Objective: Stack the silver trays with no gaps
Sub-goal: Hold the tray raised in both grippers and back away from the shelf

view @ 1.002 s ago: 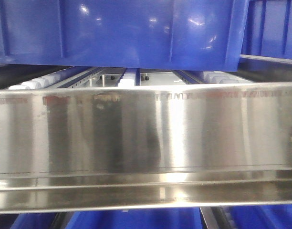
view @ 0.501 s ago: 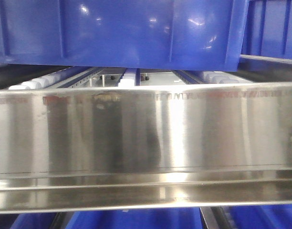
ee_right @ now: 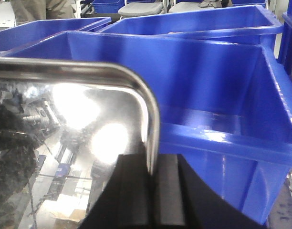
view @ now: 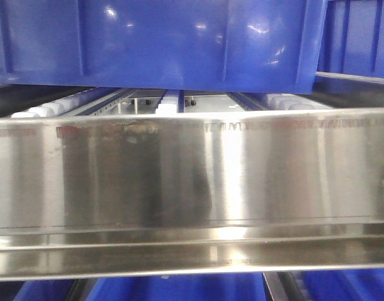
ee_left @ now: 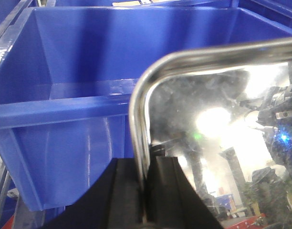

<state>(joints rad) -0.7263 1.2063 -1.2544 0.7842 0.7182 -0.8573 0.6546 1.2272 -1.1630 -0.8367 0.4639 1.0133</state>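
Note:
A silver tray [ee_left: 222, 119] fills the right of the left wrist view. It is mirror-shiny, and its rolled rim bends round a corner. My left gripper [ee_left: 147, 164] is shut on that rim just below the corner. In the right wrist view the same kind of silver tray [ee_right: 65, 119] fills the left side. There my right gripper [ee_right: 153, 162] is shut on the rim under its rounded corner. The tray is held above the open blue bins. In the front view neither gripper nor any tray can be made out.
A deep blue bin [ee_left: 65, 71] lies behind and below the tray on the left side, and another blue bin [ee_right: 213, 86] on the right. In the front view a long brushed-steel rail [view: 192, 182] spans the frame, with a blue bin [view: 154, 44] on rollers above it.
Only a small reflection near the rail's upper left edge has shifted a little. Nothing else in the front view has moved.

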